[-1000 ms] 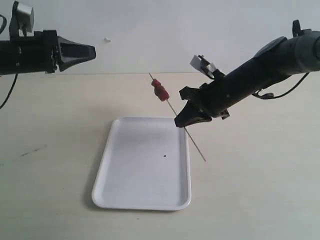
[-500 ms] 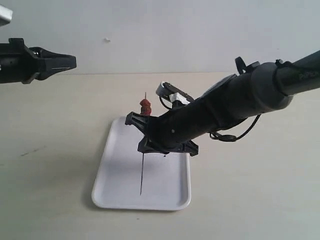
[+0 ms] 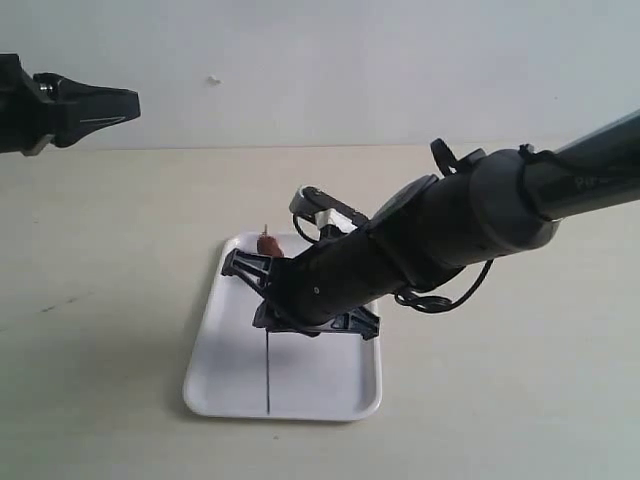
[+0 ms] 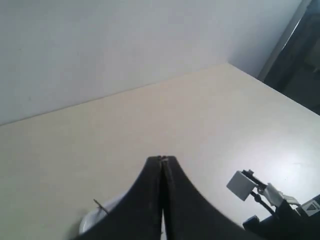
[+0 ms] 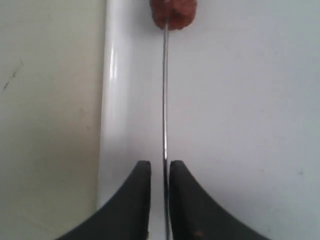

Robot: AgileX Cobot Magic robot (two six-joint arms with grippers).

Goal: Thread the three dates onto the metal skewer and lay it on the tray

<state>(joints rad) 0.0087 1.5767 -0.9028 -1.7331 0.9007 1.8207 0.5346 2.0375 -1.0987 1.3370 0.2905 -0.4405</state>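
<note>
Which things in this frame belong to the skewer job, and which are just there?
Job: dates, threaded on the metal skewer; white tray; right gripper over the tray.
Just there: left gripper, raised aside; dark smudge on the table; pale mark on the wall.

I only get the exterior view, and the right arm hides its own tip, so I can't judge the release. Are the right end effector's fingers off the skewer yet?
Observer: The right wrist view shows the right end effector with jaws slightly apart, wider than the metal skewer running between them; a gap shows on one side.
Operator: Is the rod inside the tray?
Observer: Yes, it runs over the tray floor, alongside one rim, with the dates on it beyond the jaws.
Operator: Is the left end effector empty?
Observer: The left wrist view shows the left end effector shut, holding nothing.
</note>
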